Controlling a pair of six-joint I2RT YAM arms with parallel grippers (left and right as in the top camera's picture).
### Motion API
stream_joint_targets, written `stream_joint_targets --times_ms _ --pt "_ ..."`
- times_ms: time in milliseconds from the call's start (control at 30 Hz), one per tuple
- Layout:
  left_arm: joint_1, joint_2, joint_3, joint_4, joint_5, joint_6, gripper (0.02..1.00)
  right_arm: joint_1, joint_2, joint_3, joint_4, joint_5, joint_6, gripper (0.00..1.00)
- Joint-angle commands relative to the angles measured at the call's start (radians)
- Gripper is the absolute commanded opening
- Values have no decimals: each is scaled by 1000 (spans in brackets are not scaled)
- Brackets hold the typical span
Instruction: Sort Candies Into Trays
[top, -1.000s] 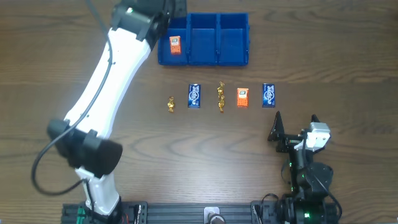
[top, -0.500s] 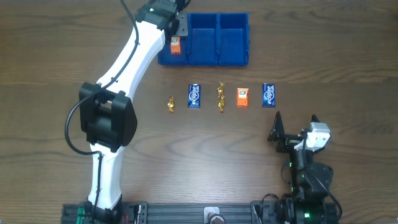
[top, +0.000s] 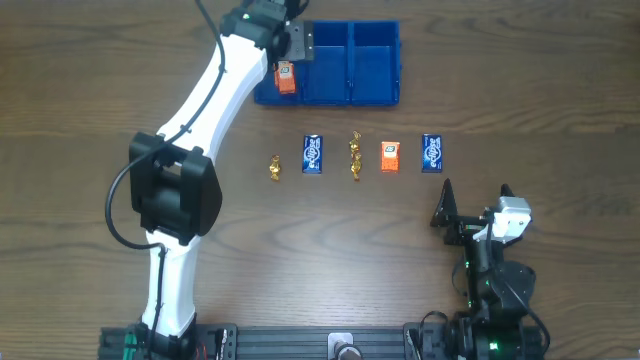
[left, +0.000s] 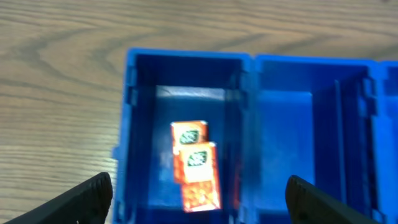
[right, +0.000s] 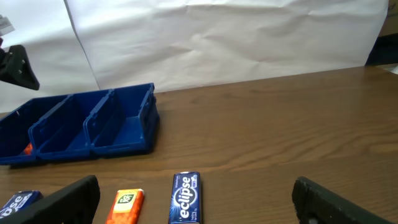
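fingers (left: 84, 198) of left gripper (left: 199, 205): spread wide, empty, above leftmost compartment of blue tray (left: 127, 124). inside that compartment: two orange candy boxes (left: 196, 168), overlapping. right gripper (top: 472, 203): parted too, holding nothing, well apart from tray. between tray and right gripper, one row: gold candy (top: 275, 168), blue pack (top: 313, 153), gold pair (top: 355, 157), lone orange box (top: 390, 157), second blue pack (top: 432, 152).

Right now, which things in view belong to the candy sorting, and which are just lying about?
Job: blue tray; two orange boxes in its left compartment; orange box, two blue packs, gold-wrapped candies on the table.
Lying about: white sheet behind the table.
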Motion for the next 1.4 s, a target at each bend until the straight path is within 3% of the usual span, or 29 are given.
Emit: stream_joint_targets --times_ms 33,233,533,733,1400 --pt "-132 -58 42 -63 27 -123 908 -6 -7 -2 -6 -6 -15 998" --pt "-298 -47 42 -155 27 -271 899 -6 -7 -2 -5 -6 -15 998" --pt "-453 19 42 -179 21 -433 877 -6 -7 -2 -6 -6 -15 998" --pt "-471 90 42 -180 78 -469 860 -6 -7 -2 -6 -6 -15 998" --pt "-473 216 42 -132 105 -452 825 -6 -7 -2 -5 -6 -15 998"
